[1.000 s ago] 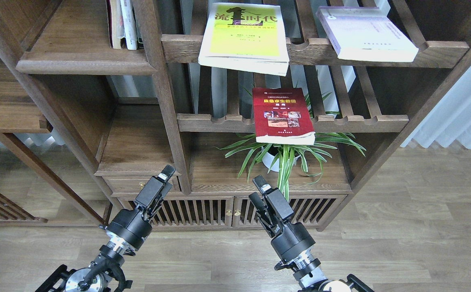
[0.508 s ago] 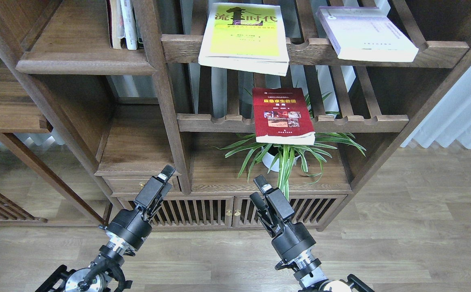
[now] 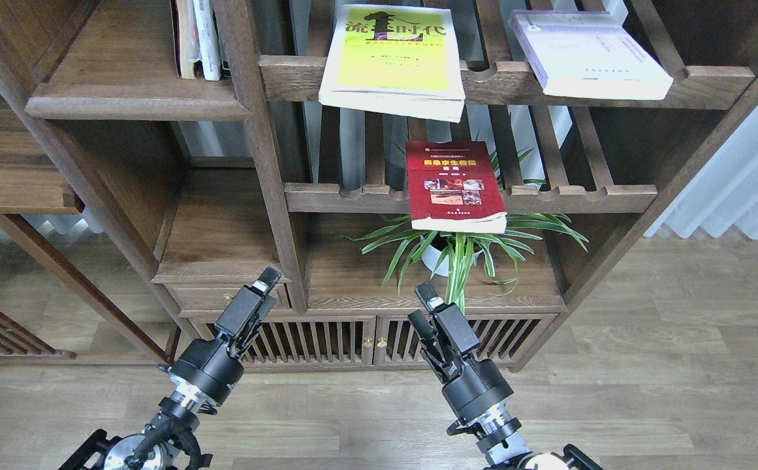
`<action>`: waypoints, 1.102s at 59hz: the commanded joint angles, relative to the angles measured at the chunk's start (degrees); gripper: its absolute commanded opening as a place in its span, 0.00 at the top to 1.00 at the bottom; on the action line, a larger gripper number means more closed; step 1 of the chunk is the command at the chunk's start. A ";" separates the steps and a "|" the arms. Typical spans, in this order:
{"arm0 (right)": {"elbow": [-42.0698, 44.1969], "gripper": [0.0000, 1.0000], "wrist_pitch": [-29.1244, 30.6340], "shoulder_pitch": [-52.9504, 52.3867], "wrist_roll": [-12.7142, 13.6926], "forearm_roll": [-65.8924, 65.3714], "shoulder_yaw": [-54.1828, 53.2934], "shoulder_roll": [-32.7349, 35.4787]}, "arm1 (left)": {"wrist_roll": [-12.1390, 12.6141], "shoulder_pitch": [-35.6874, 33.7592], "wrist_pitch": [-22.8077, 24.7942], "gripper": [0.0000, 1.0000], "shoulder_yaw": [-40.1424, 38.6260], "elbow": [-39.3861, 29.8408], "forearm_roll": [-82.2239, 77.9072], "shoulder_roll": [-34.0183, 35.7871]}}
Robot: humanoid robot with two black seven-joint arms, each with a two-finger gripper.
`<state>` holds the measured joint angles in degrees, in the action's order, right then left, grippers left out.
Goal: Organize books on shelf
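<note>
- Low in front of the cabinet doors, my right gripper (image 3: 423,307) points up at the shelving with nothing in it; its fingers are open, but I can't tell how far apart they really stand.
- My left gripper (image 3: 262,292) is beside it, also empty, and seen too edge-on to judge its gap.
- Nearest above the right gripper is the red book (image 3: 455,185), flat on a slatted rack (image 3: 568,194), front edge overhanging the rail and the plant (image 3: 457,248).
- Higher up lie the yellow book (image 3: 392,59) and the lavender book (image 3: 587,55).
- The shelf (image 3: 124,98) is upper left, with thin books (image 3: 197,39) standing at its right end.
- I'd take the red book by its overhang, rising beside the leaves.
</note>
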<state>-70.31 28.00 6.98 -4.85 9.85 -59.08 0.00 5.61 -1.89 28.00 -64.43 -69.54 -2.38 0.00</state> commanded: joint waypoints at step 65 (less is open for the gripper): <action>-16.44 0.02 -9.19 -2.76 0.37 4.12 -11.14 4.22 | -0.08 -0.13 0.00 0.00 0.01 0.10 0.01 0.00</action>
<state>-86.21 20.89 4.87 -4.47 13.97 -68.93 2.79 5.54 -2.02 28.00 -64.43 -69.53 -2.37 0.00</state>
